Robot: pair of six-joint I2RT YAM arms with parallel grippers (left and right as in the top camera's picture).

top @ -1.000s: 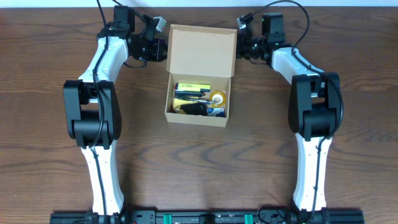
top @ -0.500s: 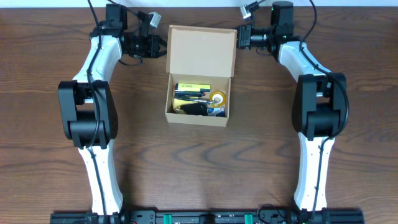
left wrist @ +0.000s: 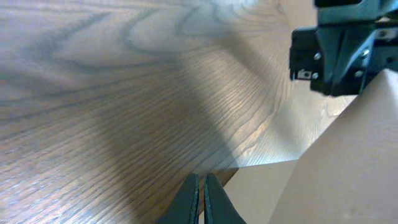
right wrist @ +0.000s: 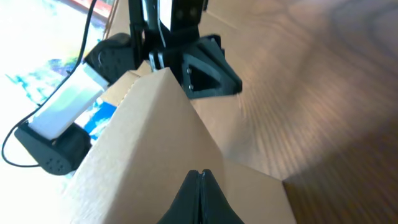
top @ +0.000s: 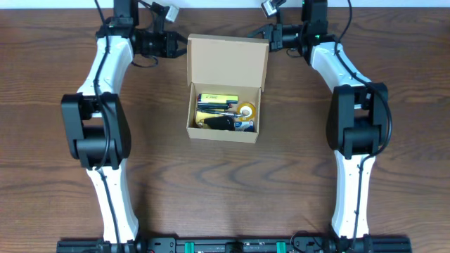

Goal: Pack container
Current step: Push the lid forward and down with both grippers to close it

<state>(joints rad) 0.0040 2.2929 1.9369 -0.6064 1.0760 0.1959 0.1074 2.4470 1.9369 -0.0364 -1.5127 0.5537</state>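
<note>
The container (top: 223, 135) sits in the middle of the bench (top: 42, 176), between the two arms and a bit toward the far side. Its flap lid (top: 226, 60) is open, hinged on the far wall and angled up off the bench (how steep is hard to judge from above). Inside there's a small pile of stuff: a yellow box (top: 219, 98) along the far part, a tape roll (top: 245, 109) on the right, and something black (top: 219, 124) by the near wall. There's a bit of blue in the near right corner too, too small to make out.

The left pincer (top: 181, 48) is at the lid's far left corner and the right pincer (top: 267, 36) is at its far right corner, so the two face each other across the flap. Both are closed up tight with nothing between the tips.

In the left wrist view the fingers (left wrist: 189, 202) are pressed together and point at the lid's edge. Tan cardboard fills the lower right, and the other pincer shows past it. Whether those tips actually touch the cardboard, can't tell.

In the right wrist view the fingers (right wrist: 189, 208) are together as well, tips right up against the lid's tan face, with the left pincer showing beyond the flap's corner. Neither one has hold of the lid or anything else.
</note>
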